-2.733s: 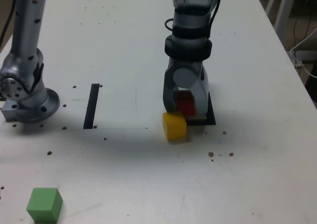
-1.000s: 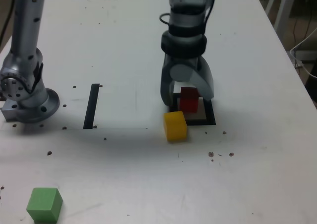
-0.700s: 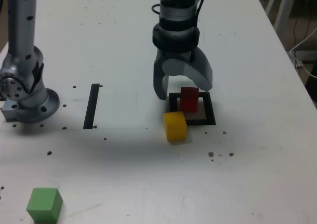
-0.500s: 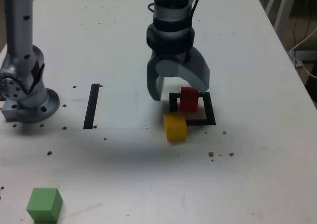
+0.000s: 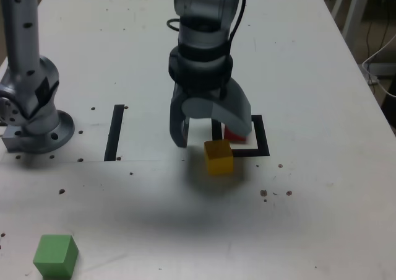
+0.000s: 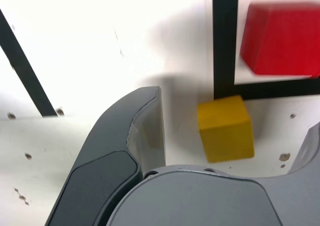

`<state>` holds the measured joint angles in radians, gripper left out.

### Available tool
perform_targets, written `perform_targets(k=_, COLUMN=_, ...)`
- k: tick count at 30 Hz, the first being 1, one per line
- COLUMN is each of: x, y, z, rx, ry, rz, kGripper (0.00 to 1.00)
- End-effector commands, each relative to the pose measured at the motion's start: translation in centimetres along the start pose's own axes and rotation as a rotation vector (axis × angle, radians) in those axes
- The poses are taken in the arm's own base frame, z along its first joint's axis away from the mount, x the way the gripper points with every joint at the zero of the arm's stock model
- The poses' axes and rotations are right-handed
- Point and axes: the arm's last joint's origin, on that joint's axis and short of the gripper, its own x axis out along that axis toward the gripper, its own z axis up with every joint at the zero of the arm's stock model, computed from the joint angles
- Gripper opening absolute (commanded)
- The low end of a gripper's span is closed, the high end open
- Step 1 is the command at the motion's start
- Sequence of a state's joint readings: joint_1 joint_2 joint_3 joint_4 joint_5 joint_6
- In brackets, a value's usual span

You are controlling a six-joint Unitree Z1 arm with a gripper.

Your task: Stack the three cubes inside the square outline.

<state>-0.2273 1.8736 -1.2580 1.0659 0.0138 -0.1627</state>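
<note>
The red cube [image 6: 282, 38] sits inside the black square outline [image 6: 223, 46], not held. In the exterior view my gripper's finger hides most of the red cube [image 5: 234, 134], and only part of the outline [image 5: 263, 145] shows. The yellow cube [image 5: 219, 157] rests on the table just outside the outline's near corner, toward the exterior view's left. My gripper [image 5: 210, 133] hangs open above the table, and the yellow cube [image 6: 225, 128] lies below its spread fingers [image 6: 125, 151] without touching them. The green cube [image 5: 55, 255] lies far off at the exterior view's lower left.
A straight black tape strip [image 5: 114, 131] lies on the white table to the exterior view's left of the gripper. The arm's metal base [image 5: 34, 116] stands at the far left. Small dark specks dot the table. The table's right edge borders chair legs and cables.
The gripper let go of the red cube inside the outline, opened wide, rose and shifted toward the exterior view's left and front, over the yellow cube. The cubes stayed put.
</note>
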Motion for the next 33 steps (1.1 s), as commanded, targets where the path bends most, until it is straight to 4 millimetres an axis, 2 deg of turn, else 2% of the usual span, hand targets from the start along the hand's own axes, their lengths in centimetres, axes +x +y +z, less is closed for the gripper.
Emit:
perform_targets(k=1, x=0.1, y=-0.4, z=0.2, rx=0.0, ry=0.009, rz=-0.008, kGripper=0.98)
perform_targets(k=17, x=1.6, y=-1.9, z=1.3, rx=0.016, ry=0.069, rz=-0.037, kGripper=0.94)
perform_targets(k=24, x=2.4, y=-2.2, z=2.2, rx=0.023, ry=0.094, rz=-0.045, kGripper=0.89)
perform_targets(k=28, x=2.9, y=-2.3, z=2.8, rx=0.027, ry=0.109, rz=-0.046, kGripper=0.77)
perform_targets(k=33, x=3.0, y=-2.3, z=3.2, rx=0.029, ry=0.105, rz=-0.037, kGripper=0.47)
